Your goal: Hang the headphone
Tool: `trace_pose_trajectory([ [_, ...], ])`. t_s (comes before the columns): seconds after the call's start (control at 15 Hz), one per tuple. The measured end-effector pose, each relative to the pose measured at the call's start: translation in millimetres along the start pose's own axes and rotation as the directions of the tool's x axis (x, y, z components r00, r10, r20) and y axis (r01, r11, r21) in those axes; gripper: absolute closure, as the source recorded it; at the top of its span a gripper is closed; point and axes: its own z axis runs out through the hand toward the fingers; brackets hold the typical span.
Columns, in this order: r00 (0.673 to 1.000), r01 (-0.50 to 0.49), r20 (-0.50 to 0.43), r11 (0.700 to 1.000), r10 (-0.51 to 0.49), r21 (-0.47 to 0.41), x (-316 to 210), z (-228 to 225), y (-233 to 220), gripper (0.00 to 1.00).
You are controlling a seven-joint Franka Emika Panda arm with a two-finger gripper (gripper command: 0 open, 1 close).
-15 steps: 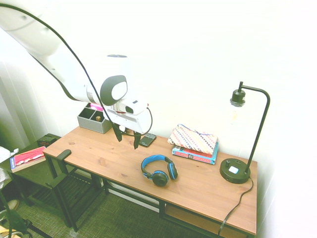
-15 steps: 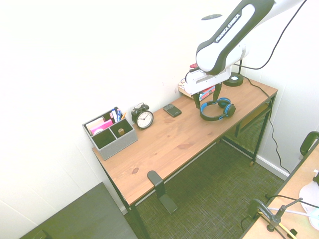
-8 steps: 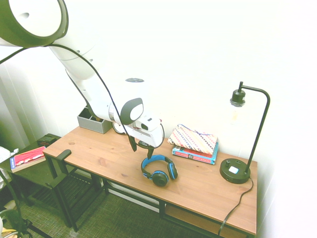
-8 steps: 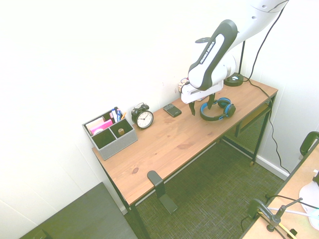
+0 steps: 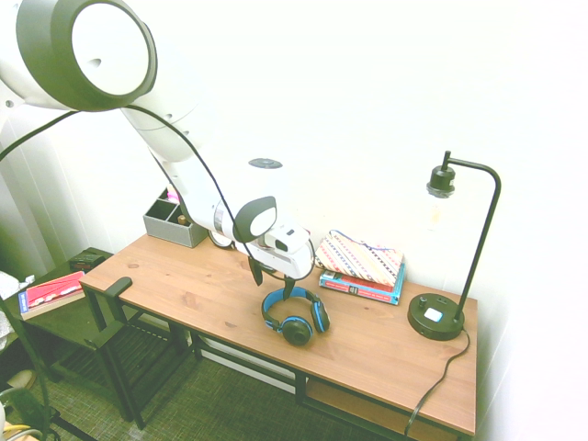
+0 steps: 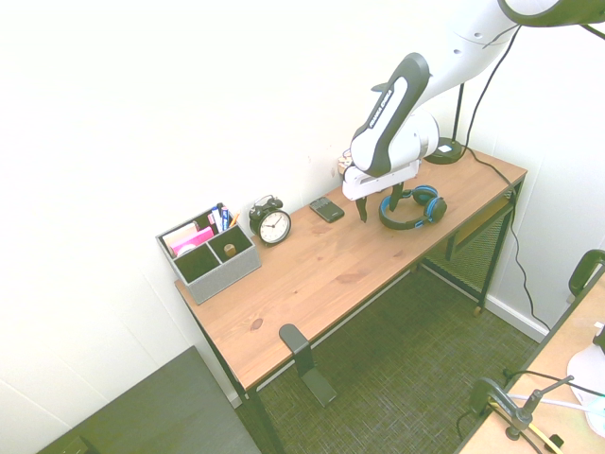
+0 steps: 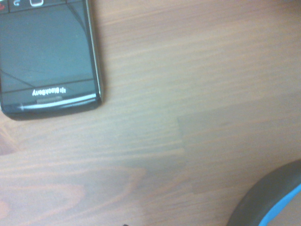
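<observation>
jaws (image 5: 272,277) open, lower than before | over headphone (image 5: 296,314) headband

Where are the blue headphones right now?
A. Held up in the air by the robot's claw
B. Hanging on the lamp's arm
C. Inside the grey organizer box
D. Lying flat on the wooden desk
D. The headphone lies flat on the desk, with the open gripper hovering just above its headband and holding nothing.
</observation>
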Motion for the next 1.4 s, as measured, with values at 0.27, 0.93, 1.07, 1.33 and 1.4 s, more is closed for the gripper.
trace_pose_trajectory([
  [0.27, 1.000, -0.001, 0.017, 1.000, 0.001, -0.009, -3.0, 11.2, 1.6, 1.00],
  [0.93, 0.999, 0.007, 0.035, 1.000, -0.006, -0.030, -2.5, 18.7, -2.0, 1.00],
  [1.07, 0.999, -0.004, 0.042, 1.000, 0.005, -0.031, -0.8, 18.7, -1.2, 1.00],
  [1.33, 0.998, -0.025, 0.059, 1.000, 0.026, -0.008, 4.8, -6.5, -1.2, 1.00],
  [1.4, 0.997, -0.029, 0.065, 1.000, 0.029, -0.002, 6.2, -27.9, 0.0, 1.00],
])
